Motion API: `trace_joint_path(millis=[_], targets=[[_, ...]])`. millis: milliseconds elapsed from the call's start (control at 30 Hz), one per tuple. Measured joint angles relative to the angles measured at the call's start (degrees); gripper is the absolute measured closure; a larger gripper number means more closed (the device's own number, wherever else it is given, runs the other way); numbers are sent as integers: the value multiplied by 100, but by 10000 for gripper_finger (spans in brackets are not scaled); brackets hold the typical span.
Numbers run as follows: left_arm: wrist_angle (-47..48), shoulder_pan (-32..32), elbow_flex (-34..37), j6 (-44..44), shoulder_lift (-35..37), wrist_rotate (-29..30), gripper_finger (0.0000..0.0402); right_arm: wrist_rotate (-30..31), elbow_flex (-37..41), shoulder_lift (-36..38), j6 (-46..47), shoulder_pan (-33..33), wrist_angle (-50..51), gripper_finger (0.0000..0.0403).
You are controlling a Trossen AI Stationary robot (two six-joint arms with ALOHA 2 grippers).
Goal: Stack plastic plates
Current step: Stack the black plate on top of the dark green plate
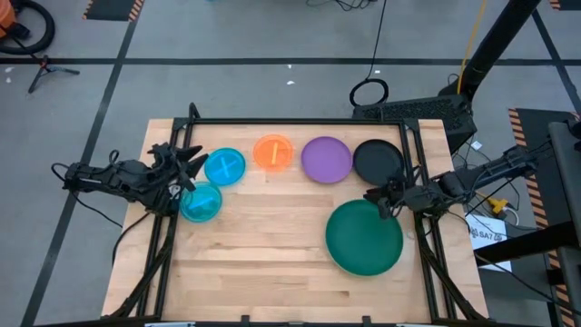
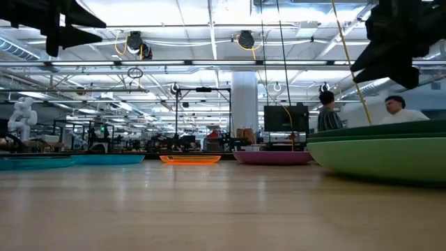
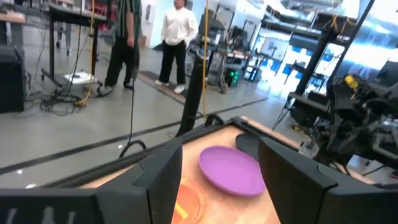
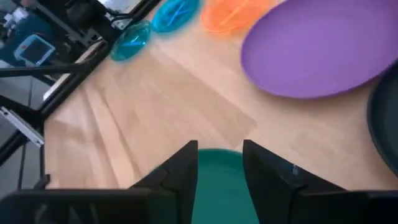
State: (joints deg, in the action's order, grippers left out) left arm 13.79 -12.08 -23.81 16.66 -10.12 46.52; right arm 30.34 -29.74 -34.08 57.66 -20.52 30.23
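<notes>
Dark green, the large plate [image 1: 364,238] lies on the wooden worktop [image 1: 263,245] right under the right tool [image 1: 385,203], whose fingers stand spread above its rim, gripping nothing. Just beyond that tool lie the black plate [image 1: 377,160] and purple plate [image 1: 326,159]. The left tool [image 1: 184,168] hovers spread over two blue plates [image 1: 224,166].

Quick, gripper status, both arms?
Left gripper: open, holding nothing, above the blue plates.
Right gripper: open, empty, over the green plate stack's rim.
</notes>
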Motion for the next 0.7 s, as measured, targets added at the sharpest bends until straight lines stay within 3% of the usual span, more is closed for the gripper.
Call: trace_joint_path(millis=[433,700], targets=[[-510,0,2,-782,-1,-2,188,110,-23,-1015,-10,672,-727,285],[-367,0,0,-948,1,-2,188,-22,-509,-1753,-393,1355,-719,285]])
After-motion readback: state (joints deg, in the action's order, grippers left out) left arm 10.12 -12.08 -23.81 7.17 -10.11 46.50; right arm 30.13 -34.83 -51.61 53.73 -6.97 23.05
